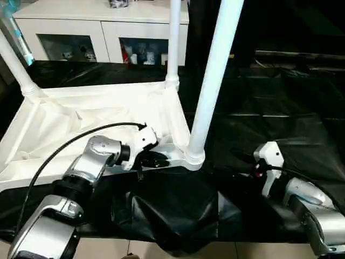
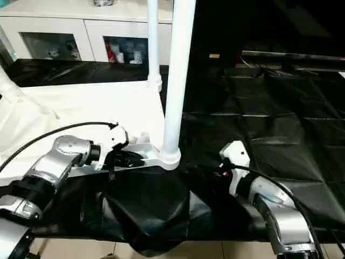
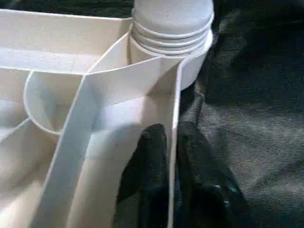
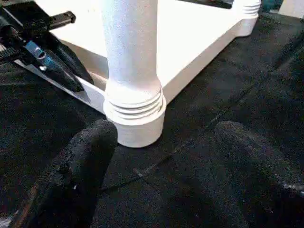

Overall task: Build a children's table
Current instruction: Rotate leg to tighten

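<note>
Now your left pincer (image 3: pixel 172 156) clenches the upturned children's table (image 1: pixel 97 116) rim near the corner leg (image 1: pixel 213 81); right pincer (image 4: pixel 161 166) gapes released, so steady the frame for the remaining leg.

Black sheet (image 1: pixel 280 108) covers my whole work surface, creased in a grid of fold lines, bunched into a sagging fold (image 1: pixel 172 216) at the near edge. Behind it, white cabinet (image 1: pixel 102 32) with glass doors, small colourful items inside (too small to identify). Light tiled floor (image 1: pixel 161 251) below the near edge.
</note>
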